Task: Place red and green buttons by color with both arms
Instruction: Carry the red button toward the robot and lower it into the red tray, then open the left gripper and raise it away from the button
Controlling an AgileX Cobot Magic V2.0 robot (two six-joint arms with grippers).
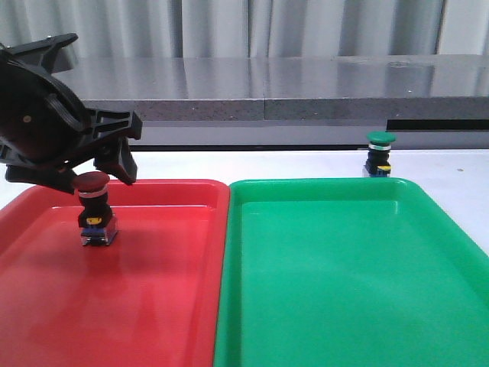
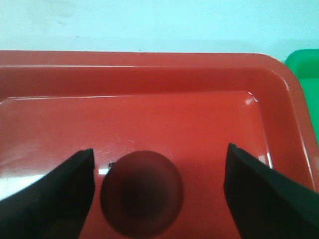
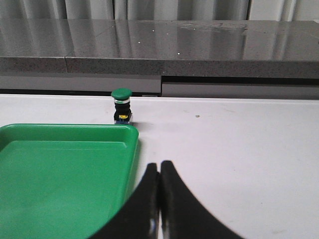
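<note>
Red button (image 1: 95, 212): upright in red tray (image 1: 176, 306), far part, sorted by colour; my left fingers (image 2: 55, 199) spread wide just above its cap, apparently released.
Green button (image 1: 380, 155): on table (image 3: 239, 134) beyond green tray (image 1: 344, 290), unsorted; my right fingers (image 3: 144, 209) pressed together, empty; open table between.

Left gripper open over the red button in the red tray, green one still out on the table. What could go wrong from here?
1. The left gripper is open close around the red button; withdrawing could clip and topple it.
2. The green button stands behind the green tray; the shut right gripper must open and clear the rim.
</note>
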